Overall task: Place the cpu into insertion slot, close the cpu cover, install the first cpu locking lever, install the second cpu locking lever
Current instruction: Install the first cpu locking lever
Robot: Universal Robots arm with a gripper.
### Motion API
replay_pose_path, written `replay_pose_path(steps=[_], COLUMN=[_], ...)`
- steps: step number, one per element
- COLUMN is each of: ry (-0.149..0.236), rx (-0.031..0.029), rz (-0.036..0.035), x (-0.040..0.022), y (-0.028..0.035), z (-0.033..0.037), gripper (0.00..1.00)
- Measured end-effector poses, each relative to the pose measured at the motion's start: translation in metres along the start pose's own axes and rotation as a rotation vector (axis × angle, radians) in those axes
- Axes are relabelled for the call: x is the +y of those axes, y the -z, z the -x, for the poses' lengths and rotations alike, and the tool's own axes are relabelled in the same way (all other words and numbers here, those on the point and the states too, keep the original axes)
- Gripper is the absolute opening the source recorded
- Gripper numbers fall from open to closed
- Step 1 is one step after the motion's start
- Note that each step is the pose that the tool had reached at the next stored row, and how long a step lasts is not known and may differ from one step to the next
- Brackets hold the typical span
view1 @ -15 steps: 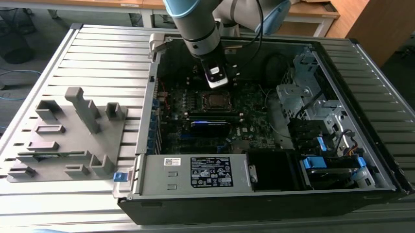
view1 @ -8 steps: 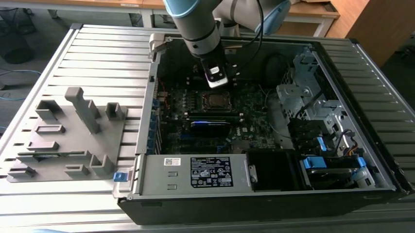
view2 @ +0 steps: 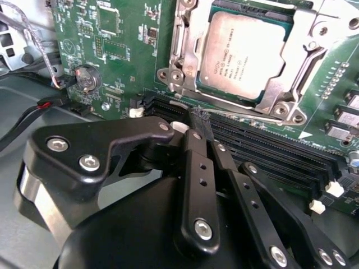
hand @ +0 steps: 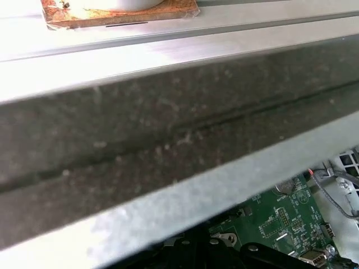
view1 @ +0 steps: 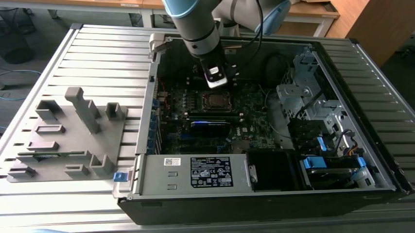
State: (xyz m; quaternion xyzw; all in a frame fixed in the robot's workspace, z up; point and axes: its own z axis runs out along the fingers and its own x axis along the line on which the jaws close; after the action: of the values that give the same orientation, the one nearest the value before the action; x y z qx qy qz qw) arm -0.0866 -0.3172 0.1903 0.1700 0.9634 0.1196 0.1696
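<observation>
Gripper (view2: 196,120) fingers sit pressed together, holding nothing, their tips over the black memory slots (view2: 269,148). Just beyond, the cpu (view2: 245,55) lies seated in the insertion slot (view2: 279,89), with the cpu cover (view2: 305,42) closed down around it.

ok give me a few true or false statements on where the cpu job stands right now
1. The cpu sits in the insertion slot. True.
2. The cpu cover is swung up, clear of the chip. False: it lies flat around the chip, framing it.
3. The gripper holds the cpu. False: its fingers are closed together on nothing, near the memory slots beside the socket.
4. In the exterior view, a grey fixture block lies to the left of the computer case. True.
</observation>
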Motion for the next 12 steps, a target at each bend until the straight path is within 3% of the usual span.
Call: replay_pose_path(steps=[6, 12], ry=[0.001, 0.006], rx=[-0.0010, -0.0053], rz=[-0.0018, -0.0149], x=[-0.0009, -0.0037], y=[-0.0007, -0.0002], z=[-0.0003, 0.0009], gripper=[0.11, 0.11])
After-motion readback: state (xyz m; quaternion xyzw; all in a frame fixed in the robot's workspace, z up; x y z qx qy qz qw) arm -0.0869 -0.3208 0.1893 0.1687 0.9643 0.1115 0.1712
